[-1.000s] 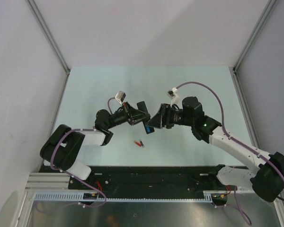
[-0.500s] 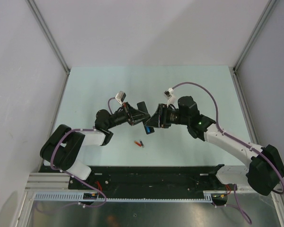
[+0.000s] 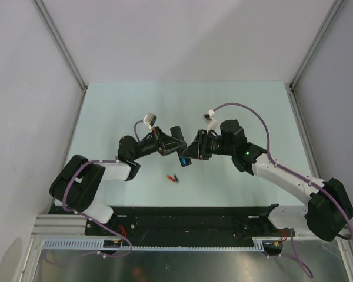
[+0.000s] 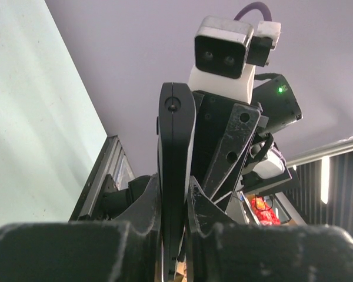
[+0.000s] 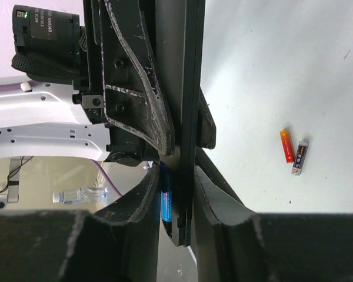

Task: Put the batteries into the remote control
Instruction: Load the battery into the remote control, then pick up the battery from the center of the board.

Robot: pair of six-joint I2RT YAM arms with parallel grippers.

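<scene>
Right wrist view shows the right gripper closed narrowly on the remote control, with a blue battery pinched against it. The left gripper clamps the same bar, apparently off the table. The bar is probably stiff, light and slick, best held on its long flat faces. A red-orange battery and a dark battery lie well apart from the grippers, and the walls stand far off.

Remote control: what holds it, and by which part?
Both grippers: the left gripper clamps the middle of the remote control, the right gripper one end, with a blue battery against it.
</scene>
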